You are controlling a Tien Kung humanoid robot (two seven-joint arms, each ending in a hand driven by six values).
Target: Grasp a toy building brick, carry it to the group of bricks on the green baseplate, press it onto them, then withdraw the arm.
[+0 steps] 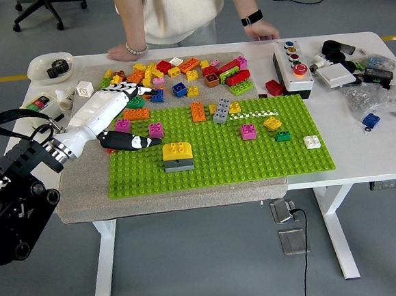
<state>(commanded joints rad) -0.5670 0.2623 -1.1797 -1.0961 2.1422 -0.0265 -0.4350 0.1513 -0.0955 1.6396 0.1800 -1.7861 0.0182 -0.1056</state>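
Observation:
A yellow brick on a grey brick (177,156) makes a small stack on the green baseplate (220,167), near its left side. My left hand (145,116) reaches in from the left over the baseplate's far left corner. Its fingers (130,91) are spread and its thumb (140,142) lies low over the plate; it holds nothing. A magenta brick (156,130) sits just beyond the thumb tip, and an orange brick (137,114) lies between thumb and fingers. A second magenta brick (123,125) is partly hidden by the hand. My right arm is out of view.
Several loose bricks (178,71) lie on the grey mat (85,191) behind the baseplate. Orange (198,111), grey (221,110), magenta (249,131), yellow (273,122), green (283,136) and white (312,141) bricks stand on the plate. A person's hands (118,53) (261,30) rest at the far edge. A button box (292,60) stands at right.

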